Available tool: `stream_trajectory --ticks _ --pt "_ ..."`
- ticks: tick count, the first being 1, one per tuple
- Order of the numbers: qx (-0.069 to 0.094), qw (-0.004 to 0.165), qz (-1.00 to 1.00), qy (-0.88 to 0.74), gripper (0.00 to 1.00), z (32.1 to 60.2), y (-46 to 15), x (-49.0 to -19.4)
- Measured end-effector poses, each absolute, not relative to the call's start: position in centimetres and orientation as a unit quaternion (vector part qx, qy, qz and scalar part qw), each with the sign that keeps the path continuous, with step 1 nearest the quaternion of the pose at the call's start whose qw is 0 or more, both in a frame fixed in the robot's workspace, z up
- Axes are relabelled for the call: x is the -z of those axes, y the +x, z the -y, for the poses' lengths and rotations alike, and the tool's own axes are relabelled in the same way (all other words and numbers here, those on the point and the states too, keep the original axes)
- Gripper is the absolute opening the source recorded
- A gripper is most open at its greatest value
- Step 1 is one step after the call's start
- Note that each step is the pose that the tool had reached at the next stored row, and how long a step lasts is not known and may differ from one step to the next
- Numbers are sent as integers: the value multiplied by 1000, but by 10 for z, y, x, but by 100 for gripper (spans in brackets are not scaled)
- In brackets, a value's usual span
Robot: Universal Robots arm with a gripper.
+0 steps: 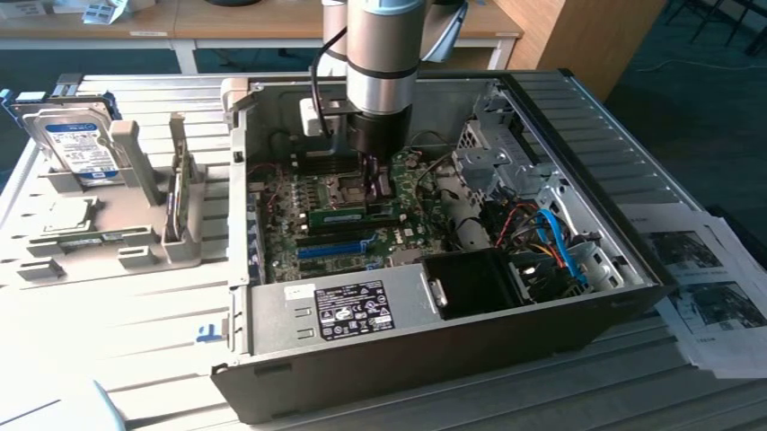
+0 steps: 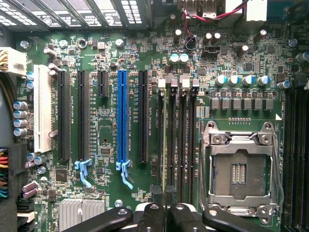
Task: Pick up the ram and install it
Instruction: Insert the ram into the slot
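The ram is a thin green stick standing on edge over the motherboard's memory slots, inside the open computer case. In the wrist view the ram shows edge-on as a thin line along the first of several black memory slots. My gripper reaches down into the case right above it. Its black fingers sit close together at the ram's near end, and the gripper looks shut on the stick's top edge. How deep the ram sits in the slot I cannot tell.
An empty processor socket lies beside the memory slots, and a blue slot on their other side. Cables and a black fan shroud fill the case's right. A grey tray with a hard drive stands at the exterior view's left, papers at its right.
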State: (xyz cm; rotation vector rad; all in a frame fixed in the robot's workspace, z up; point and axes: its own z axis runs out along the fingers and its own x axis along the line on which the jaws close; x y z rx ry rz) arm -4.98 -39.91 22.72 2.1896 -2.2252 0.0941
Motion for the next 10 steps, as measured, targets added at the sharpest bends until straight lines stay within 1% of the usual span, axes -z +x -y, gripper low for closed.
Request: stream_trajectory --ticks 10 --pt "-30 9 712 701 12 399 -50 -228"
